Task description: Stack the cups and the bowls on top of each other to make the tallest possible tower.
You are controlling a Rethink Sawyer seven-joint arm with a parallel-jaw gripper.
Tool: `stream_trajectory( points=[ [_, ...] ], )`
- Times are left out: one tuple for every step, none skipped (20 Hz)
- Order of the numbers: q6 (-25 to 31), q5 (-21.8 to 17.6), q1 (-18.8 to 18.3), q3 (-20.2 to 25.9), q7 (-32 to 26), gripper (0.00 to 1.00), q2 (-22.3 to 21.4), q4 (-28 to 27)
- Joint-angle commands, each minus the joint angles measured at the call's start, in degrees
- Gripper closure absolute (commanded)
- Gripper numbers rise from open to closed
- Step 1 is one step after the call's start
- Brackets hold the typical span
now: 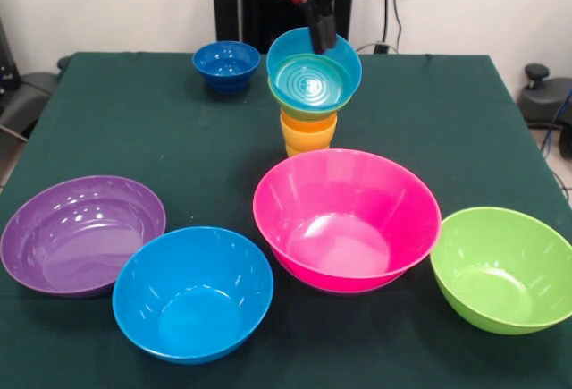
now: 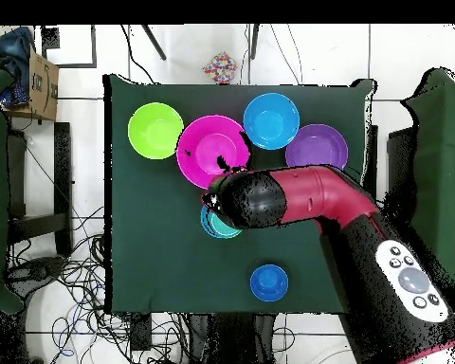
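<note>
The tower stands mid-table: an orange cup (image 1: 308, 126) nested on a yellow-orange cup (image 1: 307, 146), with the small green bowl (image 1: 301, 111) on top. The light blue bowl (image 1: 313, 80) sits in the green bowl, tilted with its opening toward the camera. My gripper (image 1: 322, 38) comes down from above, and its black fingers (image 1: 323, 24) are shut on the far rim of the light blue bowl. In the overhead view the arm (image 2: 288, 197) covers the tower; only an edge of the light blue bowl (image 2: 215, 227) shows.
The small dark blue bowl (image 1: 226, 63) (image 2: 269, 282) stands alone near the robot's side. The large pink (image 1: 347, 219), blue (image 1: 192, 292), purple (image 1: 82, 232) and green (image 1: 502, 268) bowls sit upright in a row along the front, the pink one just in front of the tower.
</note>
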Motion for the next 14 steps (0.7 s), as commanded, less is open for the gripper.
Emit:
stream_trajectory(
  points=[
    [3.6,2.4,5.3,-0.8,8.2,1.00,1.2,-8.1],
    [3.3,2.6,6.0,-1.2,8.1,1.00,2.0,-9.2],
    [2.7,2.8,6.4,-1.4,7.9,1.00,2.6,-9.8],
    [2.6,2.8,7.0,-1.8,7.7,1.00,3.3,-10.9],
    [2.5,2.7,7.7,-2.1,7.4,1.00,4.0,-11.9],
    [2.2,2.3,8.3,-2.7,7.0,1.00,4.7,-13.0],
    [2.1,2.2,8.9,-3.1,7.0,1.00,5.1,-14.0],
    [1.8,1.9,9.5,-3.6,7.1,1.00,5.7,-14.9],
    [1.6,2.0,9.9,-3.8,7.1,1.00,6.1,-15.6],
    [1.2,1.8,10.5,-4.2,7.6,1.00,6.3,-16.1],
    [0.9,1.7,11.1,-4.6,8.1,1.00,6.5,-16.7],
    [0.7,1.6,11.5,-5.2,8.8,1.00,6.5,-16.8],
    [0.4,1.6,12.0,-5.7,9.4,1.00,6.4,-17.0],
    [-0.1,1.5,12.4,-6.1,9.8,1.00,6.6,-17.3]
  ],
)
